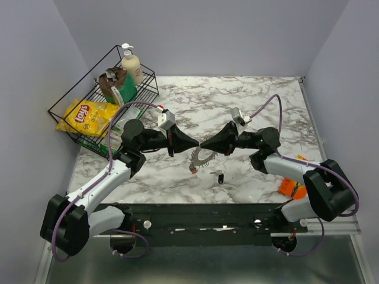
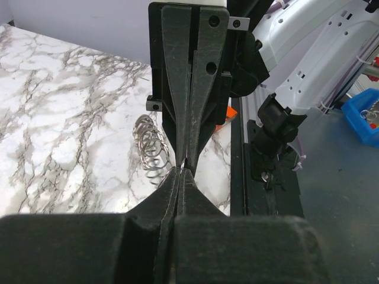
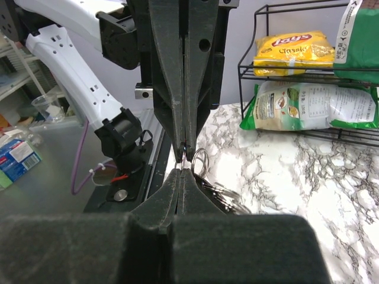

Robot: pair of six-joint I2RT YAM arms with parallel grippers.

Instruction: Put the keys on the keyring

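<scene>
Left gripper [image 1: 198, 144] closed; right gripper [image 1: 202, 145] clamps keyring [image 1: 201, 158]. Only from above we see a black key [image 1: 220, 176] toward the table's [image 1: 260, 100] near edge.

Yellow chip bag [image 3: 294, 48] in the black wire rack [image 3: 249, 70]: the brand roundel "Lay's" with the word "Classic" beside it, both legible in the right wrist view; in the top external view the same bag shows only the red roundel, its lettering small but legible. Pale bag [image 3: 308, 106] lying below it: a printed panel of fine text, not legible. Green packet [image 3: 358, 35] at the right edge: a white strip bearing small lettering, not legible
</scene>
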